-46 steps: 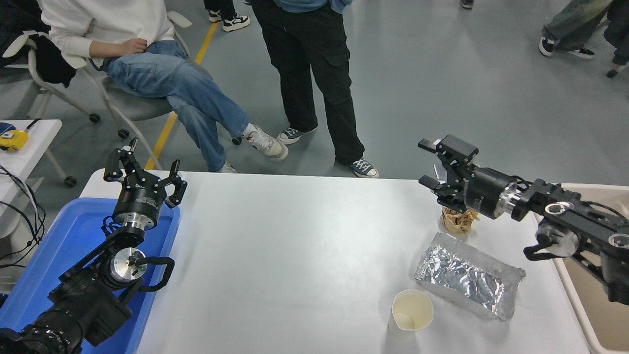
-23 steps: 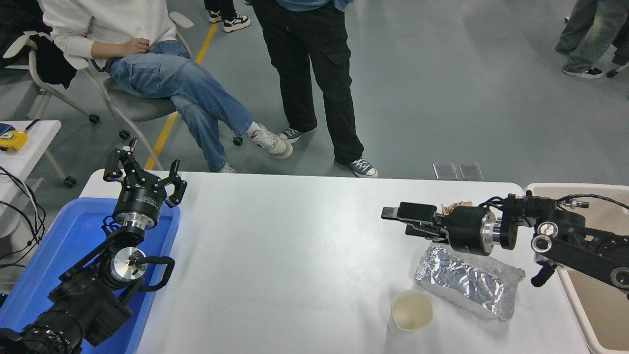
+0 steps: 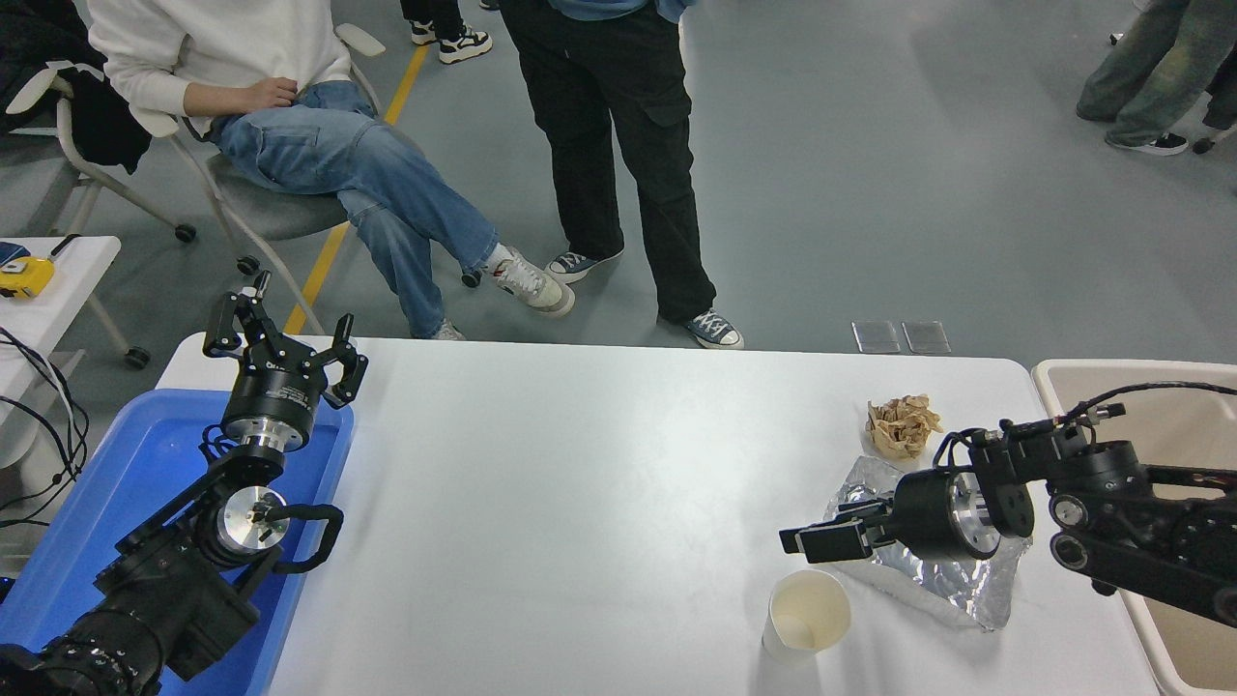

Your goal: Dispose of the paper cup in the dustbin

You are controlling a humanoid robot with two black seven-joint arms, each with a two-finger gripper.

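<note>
One small white tapered paper cup (image 3: 808, 615), cream inside, rim rolled, stands upright just below the black right gripper (image 3: 812, 541), whose finger spacing cannot be judged. One crumpled silver foil bag (image 3: 966, 580) lies beneath it; one beige rectangular plastic dustbin (image 3: 1140, 372) sits behind its arm.

Right gripper (image 3: 817, 541) lower, nearer paper cup (image 3: 808, 614)

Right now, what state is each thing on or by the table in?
Paper cup: upright on the table, empty, not gripped.
Dustbin: open-topped, at the table's right end.
Foil: crumpled, lying flat, partly under the right gripper.
Brown wad: crumpled, resting beyond the foil.
Right gripper: above the cup, holding nothing; open or shut unclear.
Left gripper: open, parked over the blue tray.
</note>
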